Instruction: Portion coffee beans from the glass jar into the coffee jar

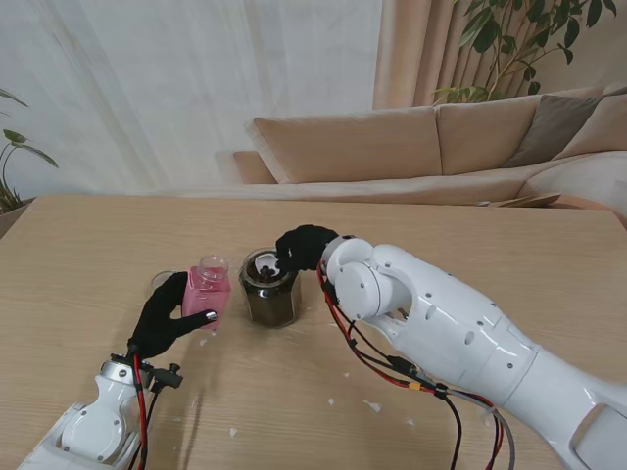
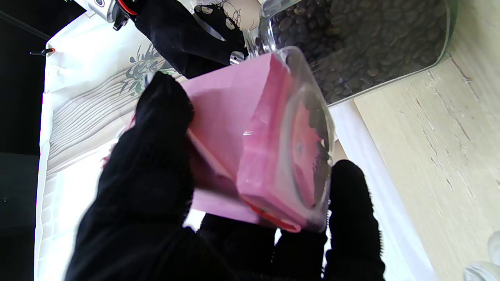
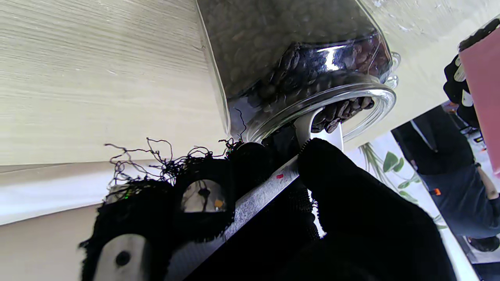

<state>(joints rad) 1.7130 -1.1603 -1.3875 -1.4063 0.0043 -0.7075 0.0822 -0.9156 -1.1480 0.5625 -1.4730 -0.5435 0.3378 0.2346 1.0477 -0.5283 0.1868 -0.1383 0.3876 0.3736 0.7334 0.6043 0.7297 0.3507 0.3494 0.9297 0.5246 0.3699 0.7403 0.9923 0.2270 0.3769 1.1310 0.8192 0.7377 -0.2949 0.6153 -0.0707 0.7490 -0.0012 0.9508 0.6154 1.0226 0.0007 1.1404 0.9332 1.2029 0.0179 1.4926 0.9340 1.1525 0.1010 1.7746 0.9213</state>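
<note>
On one table point(image 1: 88, 245), left hand point(image 1: 162, 323) grips one pink jar point(image 1: 207, 291); right hand point(image 1: 306, 247) clamps one spoon point(image 3: 273, 183) at one glass jar point(image 1: 269, 291).

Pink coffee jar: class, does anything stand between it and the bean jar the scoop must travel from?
Nothing visible does. The pink coffee jar, held by the left hand, stands beside the glass jar, where the right hand holds a scoop.

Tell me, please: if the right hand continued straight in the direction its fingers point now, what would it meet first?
Probably the coffee beans at the glass jar's mouth: the right hand already holds a spoon loaded there.
</note>
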